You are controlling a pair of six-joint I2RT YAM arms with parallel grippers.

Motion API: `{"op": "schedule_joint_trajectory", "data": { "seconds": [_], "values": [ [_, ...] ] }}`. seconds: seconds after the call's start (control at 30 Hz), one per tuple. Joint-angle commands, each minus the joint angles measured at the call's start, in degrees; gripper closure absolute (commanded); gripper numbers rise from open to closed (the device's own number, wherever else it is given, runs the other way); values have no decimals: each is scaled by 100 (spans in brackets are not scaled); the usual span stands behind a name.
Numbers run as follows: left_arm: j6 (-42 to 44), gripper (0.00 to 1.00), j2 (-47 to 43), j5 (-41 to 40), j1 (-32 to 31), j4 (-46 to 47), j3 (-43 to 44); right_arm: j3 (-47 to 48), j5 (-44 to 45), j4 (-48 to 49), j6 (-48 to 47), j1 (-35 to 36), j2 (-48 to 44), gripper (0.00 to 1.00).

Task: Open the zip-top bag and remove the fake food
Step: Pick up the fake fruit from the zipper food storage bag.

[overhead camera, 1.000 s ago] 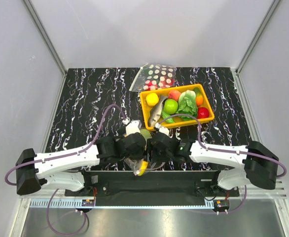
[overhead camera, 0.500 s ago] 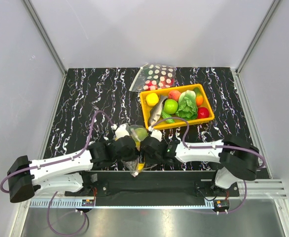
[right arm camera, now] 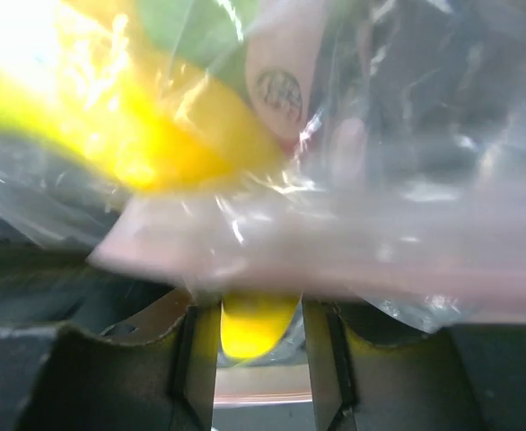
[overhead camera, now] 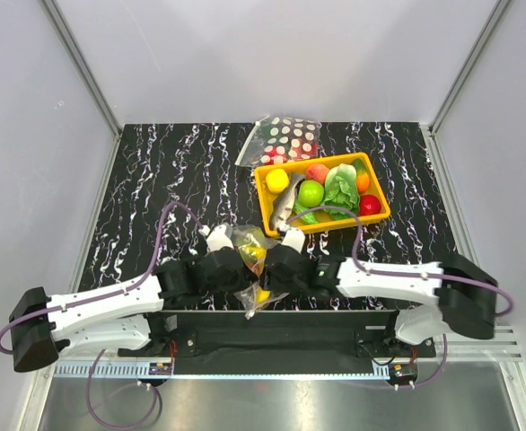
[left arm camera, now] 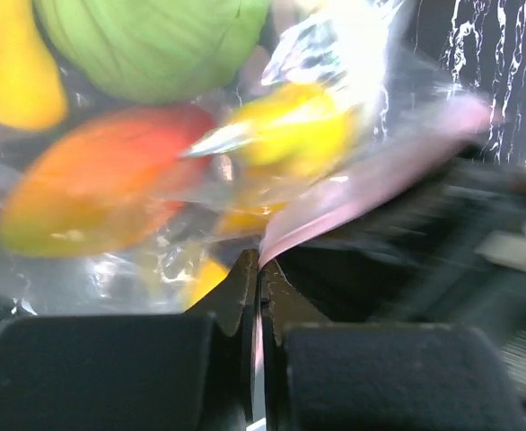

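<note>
1. At the table's point(overhead camera: 155, 197) 6 o'clock edge, the bag point(overhead camera: 245, 237) sat crumpled between the two grippers, just ahead of the arm bases.
2. The left gripper point(left arm camera: 258, 274) came in from the bag's 9 o'clock side. Its jaws were pressed together, pinching a thin fold of the bag's plastic just below the pink strip point(left arm camera: 380, 171).
3. The right gripper point(right arm camera: 258, 359) came in from the bag's 3 o'clock side. Its jaws stood apart, with clear plastic and one yellow piece in the gap. Whether they gripped either one could not be told.
4. The food point(left arm camera: 146, 40) lay inside the bag. Green, orange-red and yellow pieces showed through the plastic, blurred in both wrist views.
5. An orange tray point(overhead camera: 260, 190) stood near the bag, at its 1 o'clock, and held more toy pieces in yellow, green, red and orange.
6. A dotted bag point(overhead camera: 288, 136) lay at the tray's 12 o'clock, just beside its far rim.
</note>
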Motion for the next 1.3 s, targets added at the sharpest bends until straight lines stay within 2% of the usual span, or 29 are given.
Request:
{"op": "schedule_joint_trajectory", "data": {
  "seconds": [0.0,0.1,0.3,0.4,0.5,0.6,0.63,0.73,0.9,1.27],
  "values": [
    [384,100,85,-245,24,180,196,59,707,-508,-163,42,-806,76],
    [833,100,340,-271,24,172,415,121,1085,-1124,-181,24,-1246,73],
    [1299,100,823,-500,-46,-47,925,235,1034,-1871,-304,-55,-1844,71],
    [1466,100,1034,-579,-221,-118,1215,253,1006,-2258,-278,-143,-2055,74],
    [1519,100,1175,-439,-318,49,1443,95,1007,-2154,-374,-274,-2100,78],
    [1598,84,1324,-307,-415,41,1760,77,928,-1987,-514,-389,-1968,78],
    [1590,71,1395,-315,-459,-29,1839,112,928,-1969,-550,-415,-1863,78],
    [1432,65,1457,-237,-538,-232,1919,270,857,-1934,-717,-556,-1652,78],
    [1230,62,1439,-17,-679,-109,1734,349,621,-1740,-805,-749,-1458,78],
    [1379,56,2098,317,-828,-258,2138,806,304,-1450,-998,-1101,-896,79]
  ]
}}
